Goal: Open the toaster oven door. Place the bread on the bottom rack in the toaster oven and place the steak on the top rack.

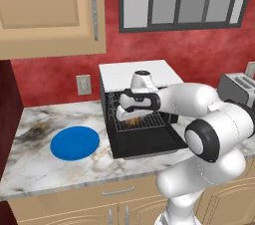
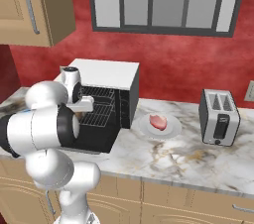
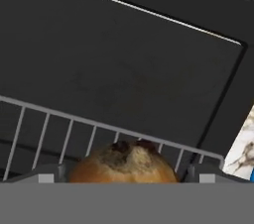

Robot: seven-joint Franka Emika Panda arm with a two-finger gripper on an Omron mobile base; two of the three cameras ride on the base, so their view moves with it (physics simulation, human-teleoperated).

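Now your oven door [image 1: 144, 143] is down, the bread [image 3: 124, 164] lies on the rack between your wide-open gripper [image 3: 124, 173]; the steak [image 2: 158, 120] waits on its plate [image 2: 171, 130].

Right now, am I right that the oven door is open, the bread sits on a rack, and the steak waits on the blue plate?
Not quite: the steak lies on the white plate, as the right base view shows. The blue plate is bare.

Home kitchen, rendered: marble-top table [image 1: 35, 164] over light wood cabinets [image 1: 60, 208], upper wall cabinet [image 1: 50, 10], red wall [image 2: 188, 69] with window [image 2: 163, 0] and outlet [image 1: 83, 84]. Toaster oven [image 2: 106, 73], silver slot toaster [image 2: 219, 117], blue plate [image 1: 74, 143].
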